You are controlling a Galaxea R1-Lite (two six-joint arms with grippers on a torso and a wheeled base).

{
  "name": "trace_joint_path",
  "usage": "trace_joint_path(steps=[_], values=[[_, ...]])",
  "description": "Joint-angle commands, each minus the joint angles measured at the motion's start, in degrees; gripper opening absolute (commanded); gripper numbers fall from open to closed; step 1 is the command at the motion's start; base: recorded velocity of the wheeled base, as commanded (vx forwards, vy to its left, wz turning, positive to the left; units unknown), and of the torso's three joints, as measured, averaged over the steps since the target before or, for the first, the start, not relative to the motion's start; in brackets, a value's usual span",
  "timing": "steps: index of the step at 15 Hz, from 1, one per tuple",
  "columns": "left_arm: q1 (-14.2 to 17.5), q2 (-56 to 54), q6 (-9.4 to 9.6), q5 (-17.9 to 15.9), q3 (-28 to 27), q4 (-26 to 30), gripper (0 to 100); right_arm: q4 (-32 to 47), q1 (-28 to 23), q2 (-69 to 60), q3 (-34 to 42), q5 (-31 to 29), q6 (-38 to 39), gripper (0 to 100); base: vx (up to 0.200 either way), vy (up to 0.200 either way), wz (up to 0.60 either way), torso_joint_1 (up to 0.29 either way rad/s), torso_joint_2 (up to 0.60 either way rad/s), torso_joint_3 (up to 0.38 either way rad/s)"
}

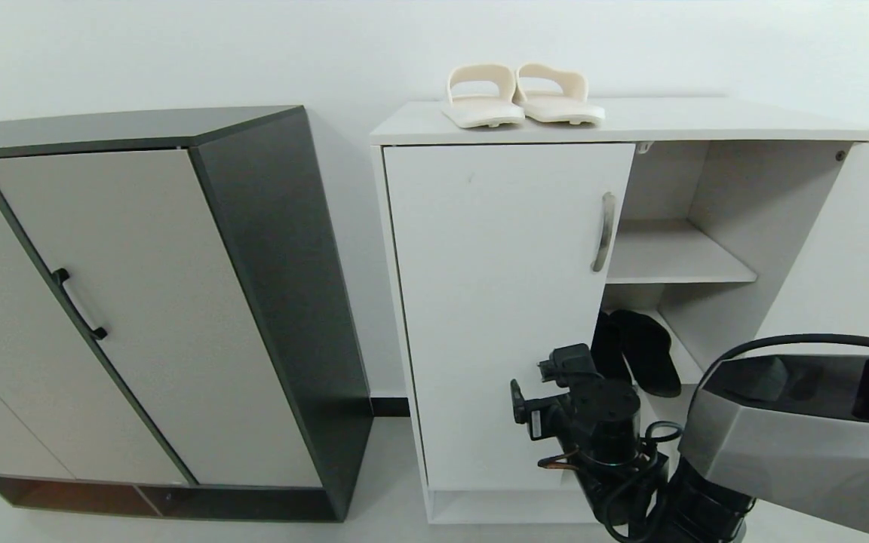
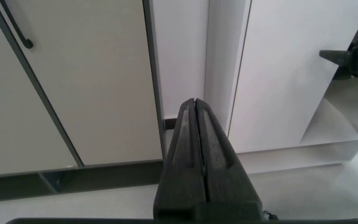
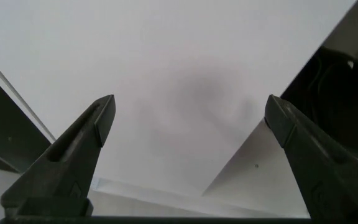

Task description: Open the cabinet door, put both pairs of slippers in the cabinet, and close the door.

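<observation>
A cream pair of slippers (image 1: pixel 521 96) lies on top of the white cabinet (image 1: pixel 706 117). Its right door (image 1: pixel 857 249) stands swung open, and its left door (image 1: pixel 502 302) with a metal handle (image 1: pixel 604 230) is closed. A black pair of slippers (image 1: pixel 642 351) rests on the lower shelf inside, seen as dark soles (image 3: pixel 347 99) in the right wrist view. My right gripper (image 3: pixel 191 118) is open, held low and close in front of the closed left door. My left gripper (image 2: pixel 194 124) is shut on nothing, near the floor, facing the gap between the two cabinets.
A dark cabinet (image 1: pixel 178 302) with light doors and black handles stands left of the white one, a narrow gap between them. The upper shelf (image 1: pixel 668 256) of the white cabinet is bare. Light floor (image 2: pixel 303 193) runs in front.
</observation>
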Motion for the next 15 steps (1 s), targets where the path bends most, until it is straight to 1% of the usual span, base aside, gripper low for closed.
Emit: trace_joint_path(steps=[1,3,7,11,15], values=[[0.0,0.1,-0.01,0.0,0.0,0.0,0,-2.1,-0.1,2.1,0.1,0.1,-0.7,100,0.000,0.000,0.00,0.000,0.00,0.000],[0.0,0.1,-0.01,0.0,0.0,0.0,0,-3.8,-0.4,2.2,0.4,0.9,-1.6,100,0.000,0.000,0.00,0.000,0.00,0.000],[0.0,0.1,-0.01,0.0,0.0,0.0,0,-3.9,-0.4,2.2,0.3,1.2,-1.6,100,0.000,0.000,0.00,0.002,-0.02,-0.020],[0.0,0.1,-0.01,0.0,0.0,0.0,0,-4.9,-0.1,1.9,0.3,1.4,-1.5,100,0.000,0.000,0.00,0.040,-0.35,-0.289],[0.0,0.1,-0.01,0.0,0.0,0.0,0,-6.4,0.5,0.0,2.0,4.1,-1.5,100,0.000,0.000,0.00,0.105,-0.44,-0.333]])
